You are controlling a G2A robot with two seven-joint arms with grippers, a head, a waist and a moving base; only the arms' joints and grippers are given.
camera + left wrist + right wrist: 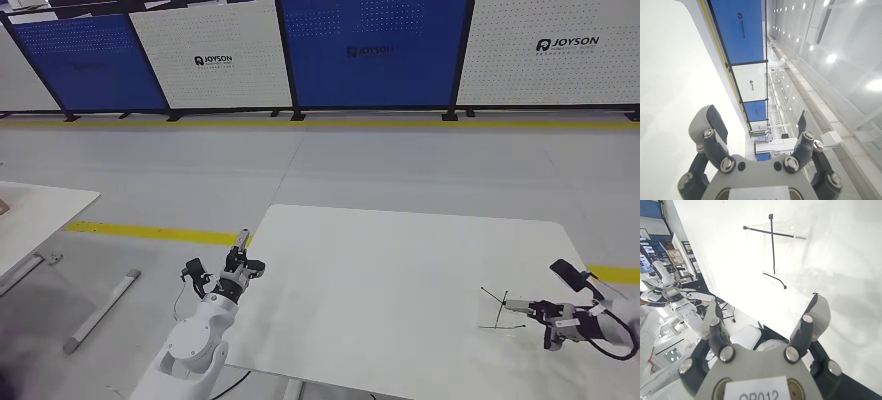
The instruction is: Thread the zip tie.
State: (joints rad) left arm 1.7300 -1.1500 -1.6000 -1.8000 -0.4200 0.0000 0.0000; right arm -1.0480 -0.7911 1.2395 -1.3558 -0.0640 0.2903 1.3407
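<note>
Three black zip ties lie near the table's right edge. Two of them cross, one long tie (770,232) over another (773,247), and they seem to rest on a clear plastic stand (755,249). A third, curved tie (775,279) lies nearest my right gripper (764,306), which is open and empty a short way from it. From above, the ties (497,310) sit just left of the right gripper (512,308). My left gripper (759,121) is open and empty at the table's left edge (240,248), far from the ties.
The white table (400,290) is bare between the two arms. Another white table (40,215) stands off to the left. Blue and white panel walls (370,50) line the back, beyond a yellow floor line.
</note>
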